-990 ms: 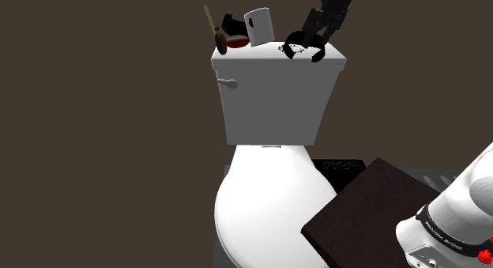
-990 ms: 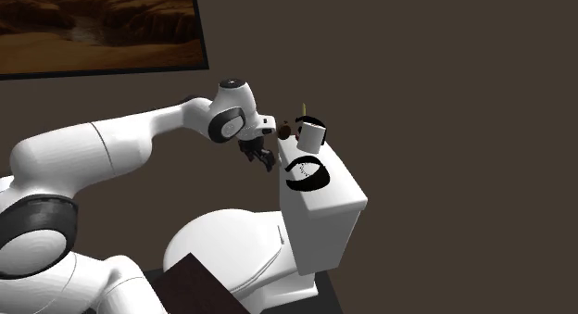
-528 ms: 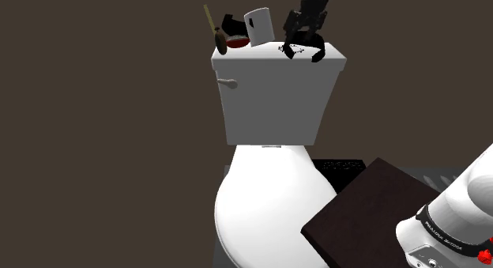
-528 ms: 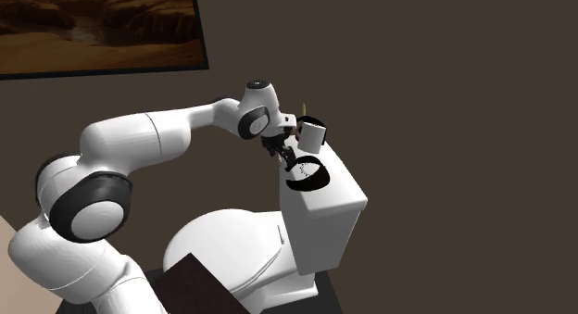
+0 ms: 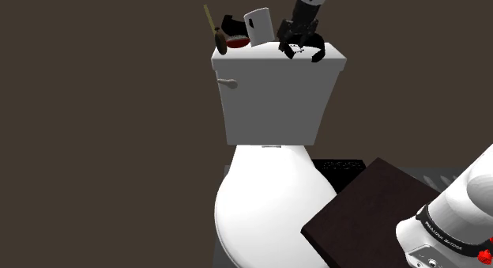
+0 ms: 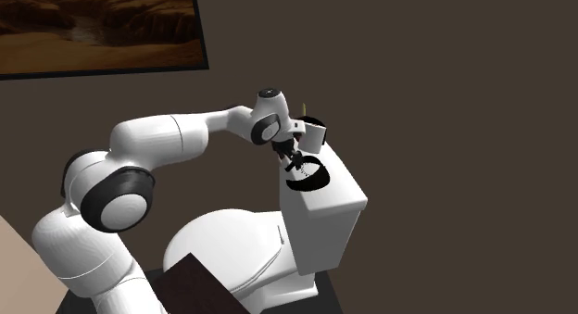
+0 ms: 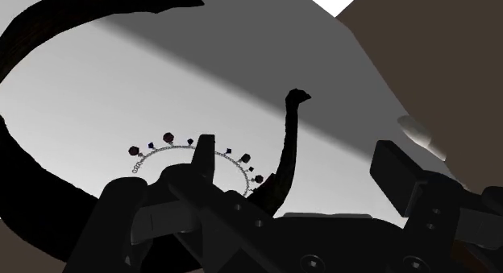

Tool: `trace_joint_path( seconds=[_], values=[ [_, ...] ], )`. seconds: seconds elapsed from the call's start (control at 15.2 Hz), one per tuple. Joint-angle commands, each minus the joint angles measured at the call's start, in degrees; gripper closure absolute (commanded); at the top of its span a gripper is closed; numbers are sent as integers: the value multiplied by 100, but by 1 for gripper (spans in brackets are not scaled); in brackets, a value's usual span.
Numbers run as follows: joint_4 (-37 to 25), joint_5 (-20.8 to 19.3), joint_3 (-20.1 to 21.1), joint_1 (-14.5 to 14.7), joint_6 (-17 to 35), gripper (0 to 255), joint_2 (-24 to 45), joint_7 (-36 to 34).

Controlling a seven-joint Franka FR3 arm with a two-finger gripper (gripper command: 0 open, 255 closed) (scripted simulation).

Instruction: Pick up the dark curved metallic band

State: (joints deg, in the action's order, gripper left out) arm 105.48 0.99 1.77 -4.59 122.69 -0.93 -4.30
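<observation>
Gripper (image 7: 300,155) open wide, holding nothing; dark curved band (image 7: 286,150) lies flat on the toilet tank lid (image 5: 253,59), directly beneath; one end sits between the fingers, apparently untouched; rest of the arc curves away beyond one finger.

band (image 7: 105,14): cut by edge, lower arc behind jaws | toilet bowl (image 5: 261,203): cut at bottom edge

The all-black end effector (image 5: 298,43) hung low over the white toilet tank's lid (image 5: 257,61), just above the dark curved band (image 5: 316,54) lying there. Toward the view's left stood a white boxy cup (image 5: 259,25) and a brown-handled brush (image 5: 214,31).
</observation>
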Motion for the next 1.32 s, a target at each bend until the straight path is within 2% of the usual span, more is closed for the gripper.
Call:
trace_joint_path(
  seconds=[0.0, 0.2, 0.26, 0.86, 1.25],
  values=[
    [156, 2, 0, 0, 165, 0, 5, 2],
    [264, 3, 0, 0, 284, 0, 17, 4],
    [264, 2, 2, 2, 286, 255, 19, 1],
    [264, 3, 0, 0, 284, 255, 17, 4],
    [-164, -1, -1, -1, -173, 255, -12, -3]
  ],
)
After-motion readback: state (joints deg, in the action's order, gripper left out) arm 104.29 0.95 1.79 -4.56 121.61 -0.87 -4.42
